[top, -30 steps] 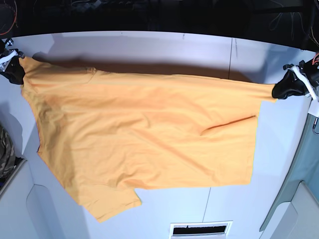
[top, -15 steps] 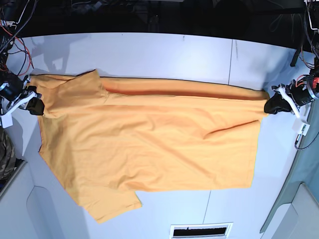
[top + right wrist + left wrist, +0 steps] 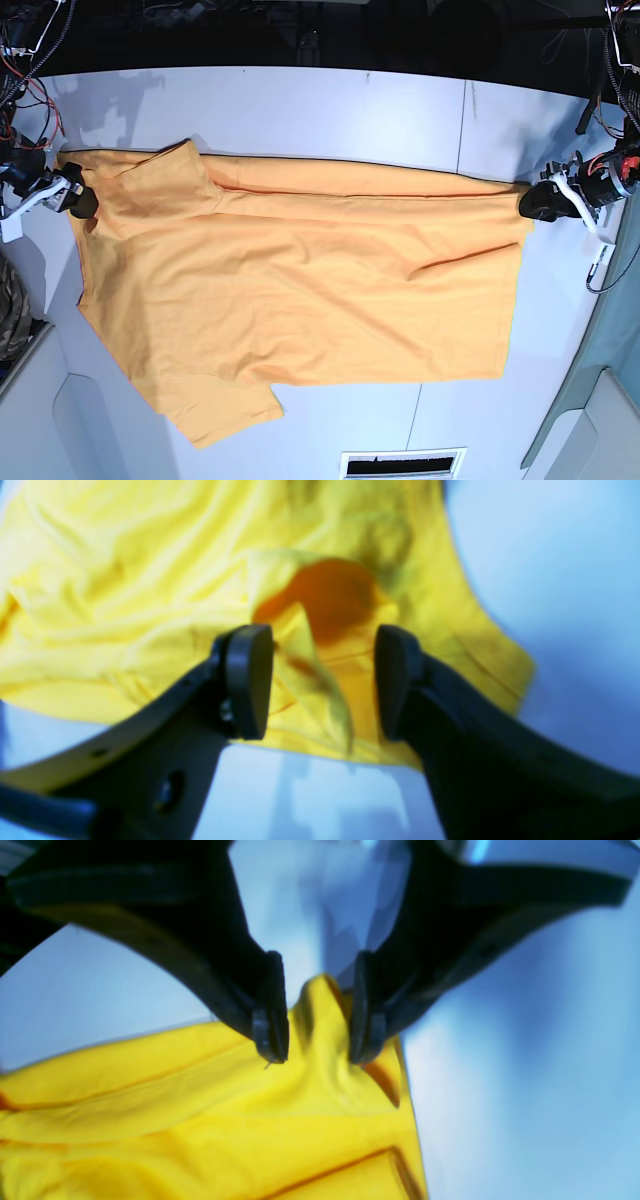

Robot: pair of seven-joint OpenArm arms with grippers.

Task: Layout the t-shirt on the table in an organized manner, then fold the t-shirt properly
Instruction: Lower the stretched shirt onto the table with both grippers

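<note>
base: high overhead, looking down on the whole table (image 3: pixel 300 100)
wrists: close behind each gripper, each sharing a t-shirt (image 3: pixel 300 270) corner with base

Plain orange-yellow t-shirt (image 3: pixel 300 290), matte white table (image 3: pixel 330 110), black left tool (image 3: pixel 315 1060), black right tool (image 3: pixel 320 680)

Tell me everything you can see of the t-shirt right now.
The t-shirt is plain orange-yellow soft cloth, lying spread across the white table, lightly wrinkled. One short sleeve points toward the near edge; another is flipped over at the far corner on the base view's left. The far edge shows a folded-over band. The left hand and right hand stand open at opposite corners, a raised pinch of cloth between the fingers of each.
</note>
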